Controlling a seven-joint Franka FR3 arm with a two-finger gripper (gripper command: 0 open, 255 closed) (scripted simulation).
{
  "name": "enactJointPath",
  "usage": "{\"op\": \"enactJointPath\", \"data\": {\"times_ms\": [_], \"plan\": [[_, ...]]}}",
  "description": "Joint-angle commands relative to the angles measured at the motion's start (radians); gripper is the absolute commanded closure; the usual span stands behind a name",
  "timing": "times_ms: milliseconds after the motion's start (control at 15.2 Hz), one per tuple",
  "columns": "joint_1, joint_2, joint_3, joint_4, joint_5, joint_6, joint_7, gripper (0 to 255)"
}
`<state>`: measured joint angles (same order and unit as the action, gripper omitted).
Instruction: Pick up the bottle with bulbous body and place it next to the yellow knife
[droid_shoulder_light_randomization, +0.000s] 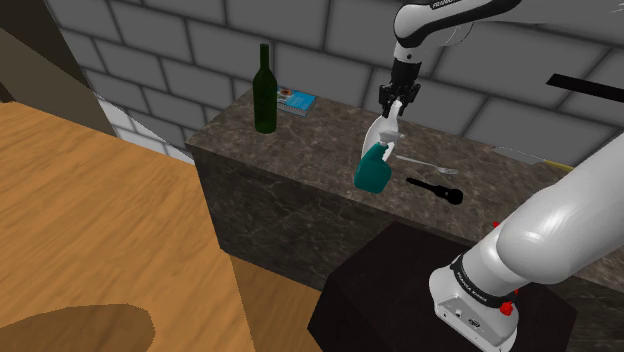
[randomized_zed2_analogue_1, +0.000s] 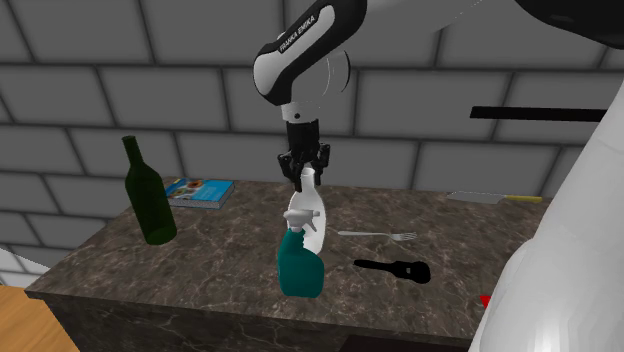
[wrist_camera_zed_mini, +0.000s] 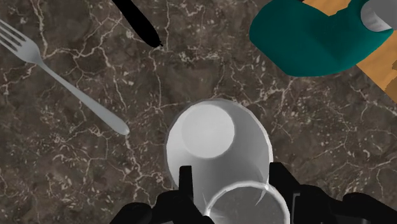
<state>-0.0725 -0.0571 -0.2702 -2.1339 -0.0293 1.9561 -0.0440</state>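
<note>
**dan:** what's the room like, and the top it's working on?

**kev:** Grey block wall (droid_shoulder_light_randomization: 200, 40) at the back, wood floor (droid_shoulder_light_randomization: 90, 200) in front. Between them is a long counter (droid_shoulder_light_randomization: 290, 160), dark marble with pale veins. The teal bottle (droid_shoulder_light_randomization: 372, 172) stands close to its front edge, so I'll place everything off that. The black stand (droid_shoulder_light_randomization: 380, 290) is below it, toward the shoulder view's right. A tall green bottle (droid_shoulder_light_randomization: 264, 90) stands upright well off to the shoulder view's left of the teal one. A book (droid_shoulder_light_randomization: 297, 99) lies flat by the wall on that same side.

**dan:** and the bulbous one? which way's it pointing?

**kev:** The white bottle (droid_shoulder_light_randomization: 381, 130) is just above and behind the teal bottle, and going by the wrist view they don't touch. Its long axis is close to upright, a bit tilted, with the neck up and the round base facing the counter. The gripper (droid_shoulder_light_randomization: 397, 103) hangs over it, and its fingers (wrist_camera_zed_mini: 186, 184) pinch the neck from both sides. Can't tell whether the base is clear of the marble.

The knife (droid_shoulder_light_randomization: 528, 156), grey blade and yellow handle, lies far off to the shoulder view's right of the teal bottle, near the wall. A fork (droid_shoulder_light_randomization: 425, 161) lies a little behind the teal bottle on that side. A black tool (droid_shoulder_light_randomization: 435, 189) lies near it too, closer to the front edge.
</note>
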Motion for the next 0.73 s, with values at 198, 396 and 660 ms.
{"op": "enactJointPath", "data": {"times_ms": [198, 396, 660], "plan": [[0.000, 0.000, 0.000, 0.000, 0.000, 0.000, 0.000, 255], [0.000, -0.010, 0.001, 0.017, -0.002, -0.026, 0.002, 255], [0.001, -0.026, 0.002, 0.055, -0.006, -0.079, 0.004, 255]]}}
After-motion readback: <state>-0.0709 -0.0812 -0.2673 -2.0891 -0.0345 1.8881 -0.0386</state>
